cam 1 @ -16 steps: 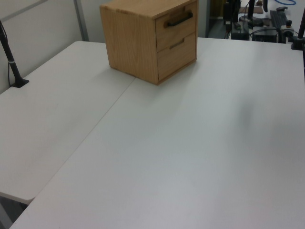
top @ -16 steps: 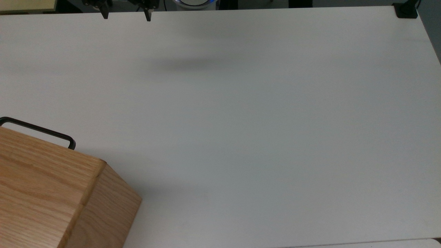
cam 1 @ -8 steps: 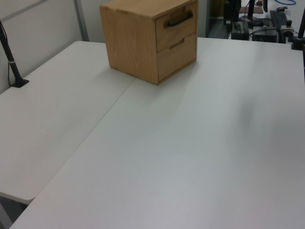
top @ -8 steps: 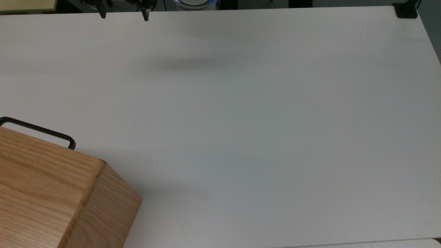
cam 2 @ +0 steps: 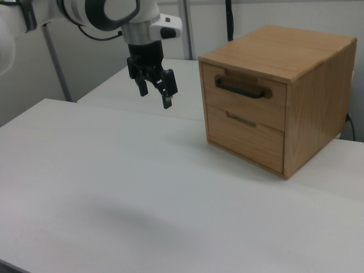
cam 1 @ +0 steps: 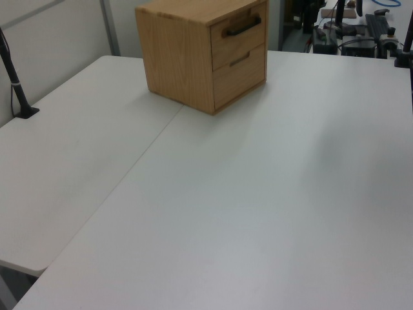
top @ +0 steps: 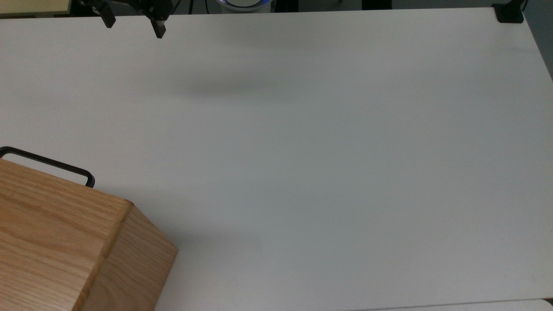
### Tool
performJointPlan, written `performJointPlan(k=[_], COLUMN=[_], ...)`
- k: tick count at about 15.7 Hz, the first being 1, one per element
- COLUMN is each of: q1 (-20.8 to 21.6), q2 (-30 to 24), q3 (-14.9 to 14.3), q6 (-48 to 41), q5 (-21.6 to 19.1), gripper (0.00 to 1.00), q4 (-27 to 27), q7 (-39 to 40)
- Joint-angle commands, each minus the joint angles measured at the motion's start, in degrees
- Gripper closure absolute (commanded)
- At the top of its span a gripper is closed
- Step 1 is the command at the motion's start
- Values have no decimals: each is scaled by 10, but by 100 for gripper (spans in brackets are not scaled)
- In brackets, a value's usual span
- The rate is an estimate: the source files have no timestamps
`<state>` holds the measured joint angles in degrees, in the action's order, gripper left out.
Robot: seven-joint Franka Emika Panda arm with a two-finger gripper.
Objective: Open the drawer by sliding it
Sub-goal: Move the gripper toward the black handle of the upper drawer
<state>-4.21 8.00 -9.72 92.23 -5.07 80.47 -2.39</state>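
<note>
Since half a second ago, the gripper (top: 131,23) has been shifted toward the top view's left along the far table edge, from about 11 o'clock toward 10 o'clock of that frame, and a little lower into the picture; its shadow on the white table (top: 302,151) has followed. This is judged an early approach: the arm is being brought into line with the cabinet front, but contact has not been made. The fingers (cam 2: 167,98) are held spread apart, with nothing between them. In the right view the gripper (cam 2: 154,91) is seen hanging above the table at roughly 9 o'clock from the drawer (cam 2: 243,96), well apart from it. The drawer is the upper one of the oak cabinet (cam 2: 284,96), between 8 and 9 o'clock in the top view; it appears fully shut, its front flush with the box. A light oak panel is shown, carrying a thin black bar handle (cam 2: 239,89) that stands proud of the wood, above a second drawer front (cam 2: 244,139) with a smaller pull.
</note>
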Motion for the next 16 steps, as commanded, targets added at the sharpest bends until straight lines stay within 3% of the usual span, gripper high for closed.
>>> performJointPlan(k=[1, 4, 6, 10, 16], q1=[-13, -35, -41, -43, -56], q2=[-15, -14, -12, 3, 40], q3=[-3, -3, -7, -7, -8], q6=[11, 42, 100, 168, 260], q5=[-42, -86, -120, -123, -171], gripper=[0, 0, 0, 0, 0], q4=[12, 12, 13, 14, 14], q7=[-29, -99, -204, -384, -537])
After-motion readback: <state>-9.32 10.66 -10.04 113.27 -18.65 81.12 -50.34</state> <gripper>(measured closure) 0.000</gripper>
